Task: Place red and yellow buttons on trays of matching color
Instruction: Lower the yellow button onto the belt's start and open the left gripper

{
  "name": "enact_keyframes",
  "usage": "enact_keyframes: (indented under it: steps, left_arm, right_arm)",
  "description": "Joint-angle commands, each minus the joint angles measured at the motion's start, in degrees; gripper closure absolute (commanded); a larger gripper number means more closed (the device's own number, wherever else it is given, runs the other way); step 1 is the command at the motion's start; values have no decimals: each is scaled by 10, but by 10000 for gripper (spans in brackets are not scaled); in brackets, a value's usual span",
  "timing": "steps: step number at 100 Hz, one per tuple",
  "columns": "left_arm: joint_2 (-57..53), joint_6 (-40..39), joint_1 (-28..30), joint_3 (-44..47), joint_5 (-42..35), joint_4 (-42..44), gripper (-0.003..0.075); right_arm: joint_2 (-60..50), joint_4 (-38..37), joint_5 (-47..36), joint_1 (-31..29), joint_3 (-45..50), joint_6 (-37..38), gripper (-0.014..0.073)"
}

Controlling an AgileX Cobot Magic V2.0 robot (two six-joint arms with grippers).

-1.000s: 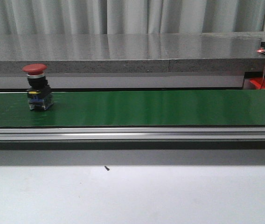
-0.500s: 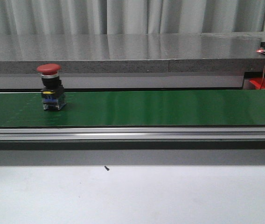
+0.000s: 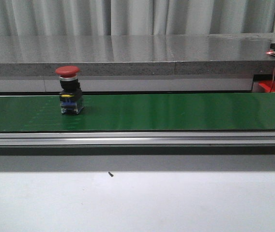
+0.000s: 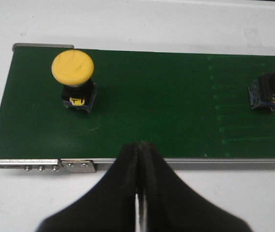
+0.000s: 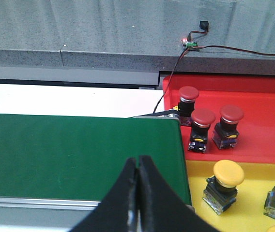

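A red button [image 3: 69, 95] with a black base stands upright on the green conveyor belt [image 3: 176, 111], left of middle; it also shows in the left wrist view [image 4: 273, 87]. A yellow button [image 4: 74, 77] stands on the belt near its left end. My left gripper [image 4: 140, 147] is shut and empty above the belt's near rail. My right gripper [image 5: 138, 162] is shut and empty over the belt's right end. The red tray [image 5: 253, 111] holds three red buttons [image 5: 203, 125]. The yellow tray [image 5: 244, 203] holds yellow buttons [image 5: 224, 186].
A grey stone ledge [image 3: 128, 53] runs behind the belt. A small circuit board with a red light [image 5: 191, 44] sits on it, with a wire running down. An aluminium rail [image 3: 137, 138] edges the belt's front. A white table [image 3: 128, 203] lies in front.
The red button has moved to the right along the belt. Neither gripper shows in the earlier frames.
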Motion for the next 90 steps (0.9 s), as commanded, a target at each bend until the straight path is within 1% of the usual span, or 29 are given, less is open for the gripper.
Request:
enact_keyframes:
  steps: [1,17,41,72,90]
  left_arm:
    - [-35,1,-10,5,-43,-14,740]
    - [-89,1,-22,51,-51,-16,739]
    - [-186,12,-23,108,-65,-16,740]
    - [-298,13,-23,158,-56,-20,740]
    - [-345,13,-23,174,-52,-21,740]
  right_arm:
    - [0,4,-37,0,-14,-2,716]
    - [0,4,-37,0,-14,-2,716]
    - [0,4,-37,0,-14,-2,716]
    - [0,4,-37,0,-14,-2,716]
    - [0,30,-37,0,-14,-2,716]
